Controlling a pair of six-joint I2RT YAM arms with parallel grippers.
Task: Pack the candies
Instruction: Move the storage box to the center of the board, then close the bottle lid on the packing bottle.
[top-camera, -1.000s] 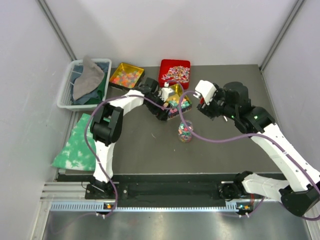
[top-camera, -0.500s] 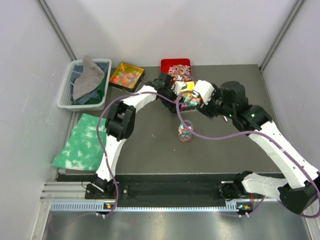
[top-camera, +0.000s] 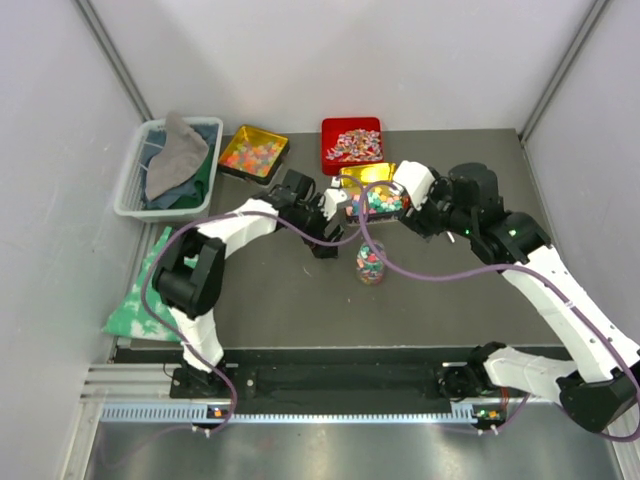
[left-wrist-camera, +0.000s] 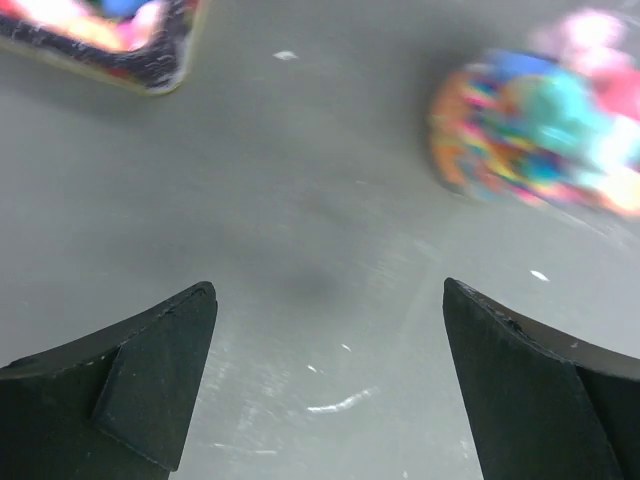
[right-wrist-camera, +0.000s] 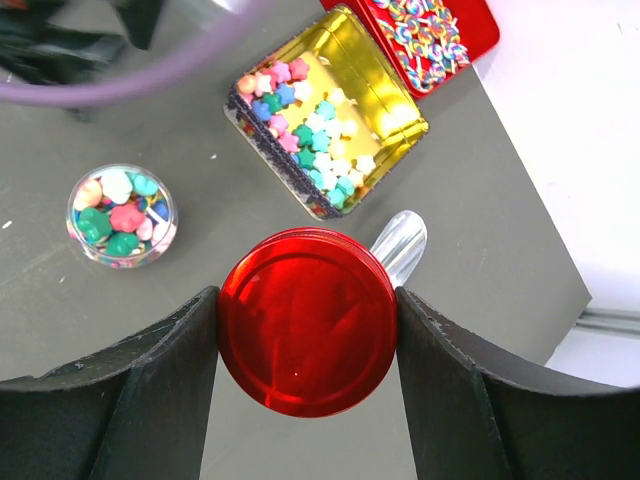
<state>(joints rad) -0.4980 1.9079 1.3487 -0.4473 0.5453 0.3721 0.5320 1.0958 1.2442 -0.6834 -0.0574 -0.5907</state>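
As right fingers (right-wrist-camera: 120, 400) grip lid (right-wrist-camera: 307, 320), perhaps candies (left-wrist-camera: 540, 130)

Bare table (top-camera: 300, 300) lay open on the near side of the jar (top-camera: 371, 263) and to its right. The left gripper (top-camera: 327, 238) crowded its left side, and the gold tray (right-wrist-camera: 385, 95) blocked the room behind it.

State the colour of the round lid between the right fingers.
Glossy red; the lid shows best in the right wrist view.

You have nothing to read here. The red lid (right-wrist-camera: 307, 320), the gold tin (right-wrist-camera: 378, 90), the red tray (right-wrist-camera: 484, 34), the small jar (right-wrist-camera: 71, 212) and the candies (right-wrist-camera: 300, 130) show no lettering, label, brand or number. The left wrist view is blurred.
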